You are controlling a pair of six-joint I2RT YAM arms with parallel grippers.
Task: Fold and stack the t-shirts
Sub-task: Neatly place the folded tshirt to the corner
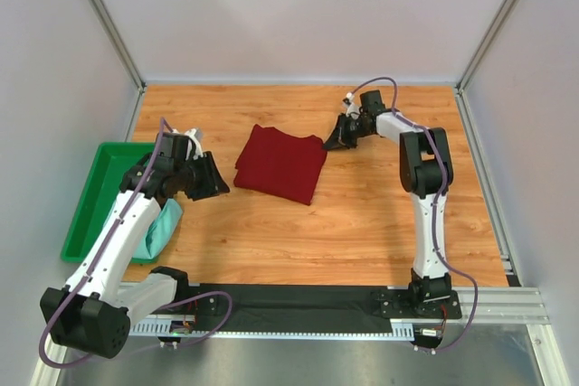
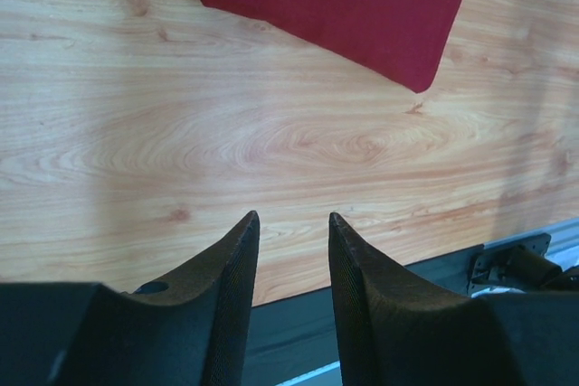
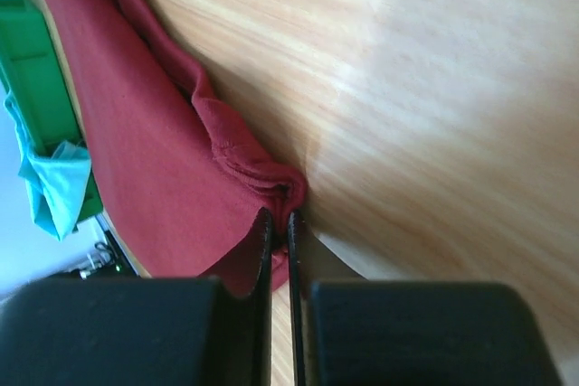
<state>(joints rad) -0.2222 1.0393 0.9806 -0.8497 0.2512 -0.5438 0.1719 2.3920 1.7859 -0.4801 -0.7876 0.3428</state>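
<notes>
1. Right gripper (image 3: 280, 214) has its jaws pressed together, tips right up against the far right corner of the maroon t-shirt (image 3: 145, 151). Some cloth is caught between them.
2. That maroon t-shirt (image 1: 280, 163) is folded into a rough rectangle and lies flat around the middle of the tabletop (image 1: 362, 214), a bit toward the far side. The corner at the gripper is bunched up into a few layers.
3. Left gripper (image 2: 291, 216) has its jaws apart with nothing in them. It hangs over bare wood just left of the maroon shirt, not touching it.
4. Mint t-shirt (image 1: 166, 228) is crumpled up over on the left, by the near right corner of the green tray (image 1: 95, 196), partly hidden under the left arm.
5. The tray sits at the left edge of the tabletop.
</notes>
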